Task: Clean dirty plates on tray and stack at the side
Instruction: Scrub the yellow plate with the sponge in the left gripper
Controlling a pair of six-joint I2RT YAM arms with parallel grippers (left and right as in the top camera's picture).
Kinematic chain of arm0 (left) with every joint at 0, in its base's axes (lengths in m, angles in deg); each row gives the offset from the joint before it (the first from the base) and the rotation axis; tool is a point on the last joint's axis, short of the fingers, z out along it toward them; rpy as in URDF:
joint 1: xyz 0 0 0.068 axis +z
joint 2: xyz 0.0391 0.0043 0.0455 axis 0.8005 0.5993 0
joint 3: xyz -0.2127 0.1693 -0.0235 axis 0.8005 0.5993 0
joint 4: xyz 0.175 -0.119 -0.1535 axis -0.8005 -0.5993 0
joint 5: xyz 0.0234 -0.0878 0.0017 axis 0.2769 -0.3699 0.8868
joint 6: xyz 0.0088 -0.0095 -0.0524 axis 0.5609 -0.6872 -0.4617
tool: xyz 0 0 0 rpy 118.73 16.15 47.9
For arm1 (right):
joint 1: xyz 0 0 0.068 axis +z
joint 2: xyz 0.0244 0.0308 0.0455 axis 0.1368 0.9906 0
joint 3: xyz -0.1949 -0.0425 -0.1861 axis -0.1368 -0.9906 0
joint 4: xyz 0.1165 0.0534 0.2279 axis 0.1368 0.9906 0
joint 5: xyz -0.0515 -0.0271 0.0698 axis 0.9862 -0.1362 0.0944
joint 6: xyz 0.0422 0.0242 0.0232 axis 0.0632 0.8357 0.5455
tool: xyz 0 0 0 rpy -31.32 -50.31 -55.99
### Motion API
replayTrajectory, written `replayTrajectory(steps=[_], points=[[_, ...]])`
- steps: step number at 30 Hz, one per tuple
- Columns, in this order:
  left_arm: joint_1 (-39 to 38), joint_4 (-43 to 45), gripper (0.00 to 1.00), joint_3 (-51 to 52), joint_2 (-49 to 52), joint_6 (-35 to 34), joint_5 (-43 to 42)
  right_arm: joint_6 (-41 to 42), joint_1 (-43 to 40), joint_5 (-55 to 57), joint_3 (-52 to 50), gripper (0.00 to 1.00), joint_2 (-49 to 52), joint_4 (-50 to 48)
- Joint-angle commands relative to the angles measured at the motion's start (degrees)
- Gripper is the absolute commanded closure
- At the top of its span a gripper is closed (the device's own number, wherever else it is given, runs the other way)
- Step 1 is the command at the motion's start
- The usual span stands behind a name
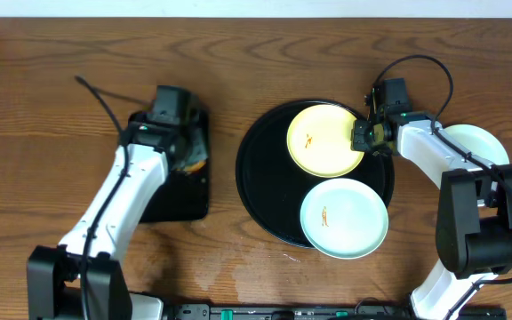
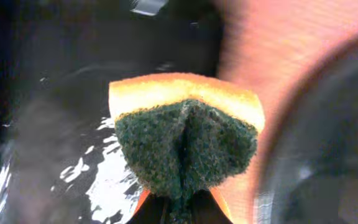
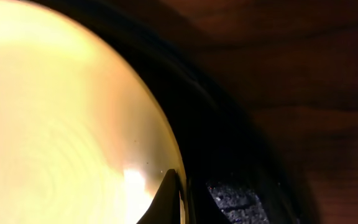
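Open table (image 1: pixel 225 80) separates the rectangular tray (image 1: pixel 183 197) from the round tray (image 1: pixel 260 178), crowded by two plates (image 1: pixel 324 129).

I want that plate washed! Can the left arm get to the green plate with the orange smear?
Probably yes: only bare wood lies between the left hand and the pale mint-green round plate on the round glossy black tray.

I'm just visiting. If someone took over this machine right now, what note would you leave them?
Left hand: shut on the sponge, over the rectangular tray.
Right hand: shut on the rim of the yellow plate, on the round tray.
Smeared mint plate also on that tray.
Done: other mint plate lies aside, right.
To do: wipe both smeared plates, stack them.
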Motion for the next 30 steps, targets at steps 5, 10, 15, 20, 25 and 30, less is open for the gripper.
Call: replayTrajectory(steps=[5, 10, 15, 20, 25, 30], points=[[-13.29, 15.19, 0.92, -2.47, 2.93, -4.81, -3.28, -1.75, 0.9, -1.68, -1.2, 0.99, 1.86, 1.97], [-20.28, 24.7, 0.92, -2.47, 10.12, -8.39, -7.96, -2.34, 0.96, -1.73, -1.2, 0.99, 2.29, 2.03], [-23.3, 36.28, 0.93, -2.67, 16.87, -13.49, -14.47, -4.48, 1.66, -1.7, -1.22, 0.99, 2.64, 2.45], [-23.82, 40.5, 0.93, -6.32, 22.88, -17.44, -19.63, -4.44, 2.12, -1.7, -1.22, 0.99, 2.64, 2.47], [-23.87, 40.81, 0.92, -12.81, 29.11, -18.58, -22.77, -4.42, 2.27, -1.7, -1.22, 0.99, 2.64, 2.43], [-23.89, 37.73, 0.92, -16.92, 32.74, -19.76, -22.58, -4.42, 2.27, -1.7, -1.22, 0.99, 2.64, 2.45]])
